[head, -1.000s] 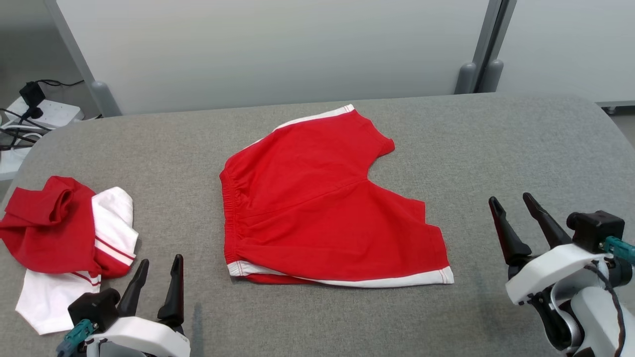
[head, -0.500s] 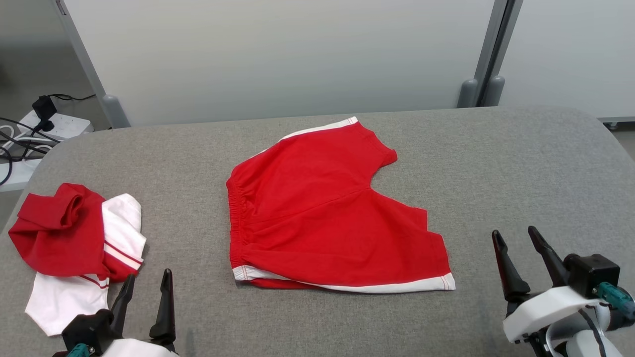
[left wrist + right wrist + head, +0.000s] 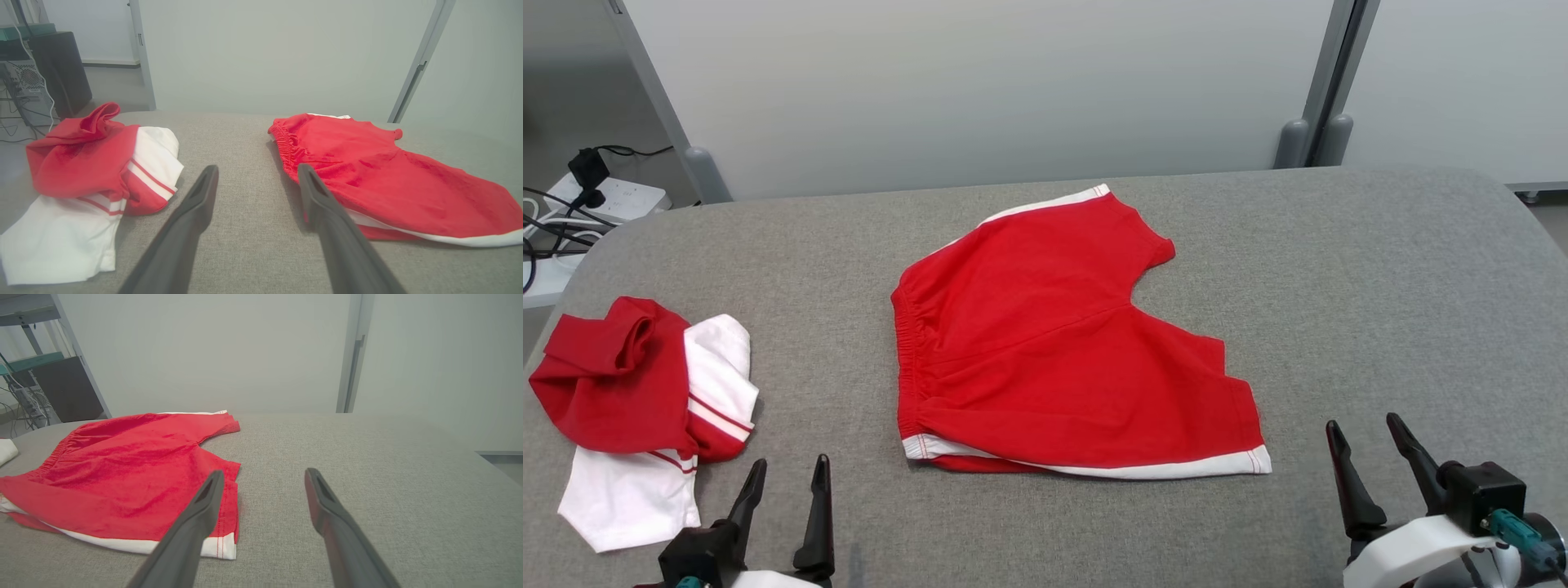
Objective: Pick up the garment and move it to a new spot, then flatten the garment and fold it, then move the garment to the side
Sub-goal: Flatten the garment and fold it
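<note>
A red garment (image 3: 1054, 343), a pair of shorts with white trim, lies spread on the grey padded table (image 3: 1380, 269), its elastic waistband to the left. It also appears in the left wrist view (image 3: 367, 171) and the right wrist view (image 3: 122, 473). My left gripper (image 3: 791, 461) is open near the front edge, left of the shorts, with nothing between its fingers (image 3: 257, 167). At the front right, my right gripper (image 3: 1362, 422) is open and empty, just right of the shorts' white hem corner (image 3: 264, 471).
A crumpled red and white garment (image 3: 645, 392) lies at the table's left edge, close to my left gripper (image 3: 94, 163). Pale partition panels (image 3: 980, 90) stand behind the table. A power strip with cables (image 3: 605, 196) lies at the far left.
Both grippers have drawn back toward the view's bottom edge, staying open. The camera has shifted slightly; the shorts and the crumpled garment lie as before.
</note>
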